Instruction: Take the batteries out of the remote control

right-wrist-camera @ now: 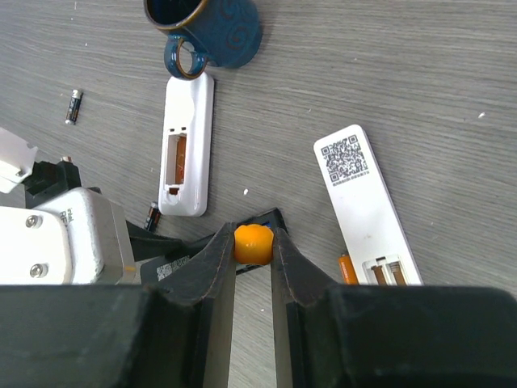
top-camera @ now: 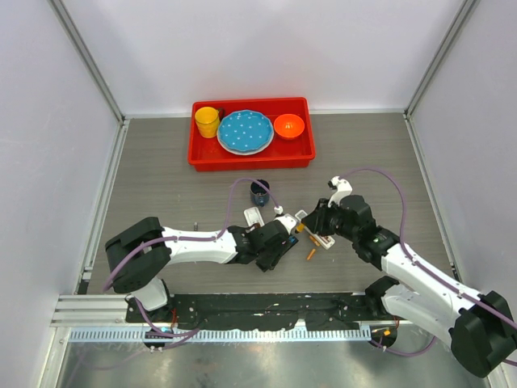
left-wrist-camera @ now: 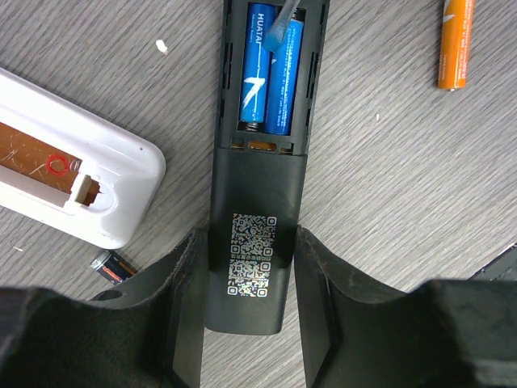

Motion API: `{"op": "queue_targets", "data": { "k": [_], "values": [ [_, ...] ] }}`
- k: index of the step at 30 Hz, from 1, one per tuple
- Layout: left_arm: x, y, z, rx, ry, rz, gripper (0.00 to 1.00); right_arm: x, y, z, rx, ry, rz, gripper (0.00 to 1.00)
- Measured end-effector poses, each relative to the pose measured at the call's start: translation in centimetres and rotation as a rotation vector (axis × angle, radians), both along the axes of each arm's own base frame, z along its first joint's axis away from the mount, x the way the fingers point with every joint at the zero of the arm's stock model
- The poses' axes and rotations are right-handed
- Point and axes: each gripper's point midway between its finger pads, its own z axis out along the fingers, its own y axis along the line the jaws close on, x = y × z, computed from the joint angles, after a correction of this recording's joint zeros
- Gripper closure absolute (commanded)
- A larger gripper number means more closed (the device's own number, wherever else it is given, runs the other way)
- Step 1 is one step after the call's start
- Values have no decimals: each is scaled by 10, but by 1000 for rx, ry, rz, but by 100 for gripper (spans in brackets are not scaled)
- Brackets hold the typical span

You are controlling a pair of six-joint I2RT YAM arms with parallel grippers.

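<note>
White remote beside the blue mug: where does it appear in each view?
Top external: white remote at centre, just below the blue mug.
Left wrist: white remote at left edge, battery compartment open.
Right wrist: white remote upper left, below the mug.
Shared landmark: a dark battery lying by its open end, in both wrist views.

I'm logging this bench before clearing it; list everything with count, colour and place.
black remote: one, black, in the left tool.
blue batteries: two, blue, inside the black remote.
white remotes: two, white, either side of the black remote.
dark batteries: two, dark grey, loose on the table.
orange batteries: two, orange, by a white remote.
screwdriver: one, orange handle, in the right tool.
mug: one, dark blue, beside a white remote.
tray: one, red, far side; holds yellow cup, blue plate, orange bowl.
left tool: black, closed on the black remote.
right tool: black, shut on the screwdriver.
</note>
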Motion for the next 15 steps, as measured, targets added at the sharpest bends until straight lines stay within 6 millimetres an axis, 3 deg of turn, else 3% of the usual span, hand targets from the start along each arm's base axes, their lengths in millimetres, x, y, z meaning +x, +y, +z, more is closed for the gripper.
{"op": "queue_targets", "data": {
  "k": [15],
  "values": [
    [0,0,0,0,0,0,100,-1,-15,2,-24,0,-73,99]
  ]
}}
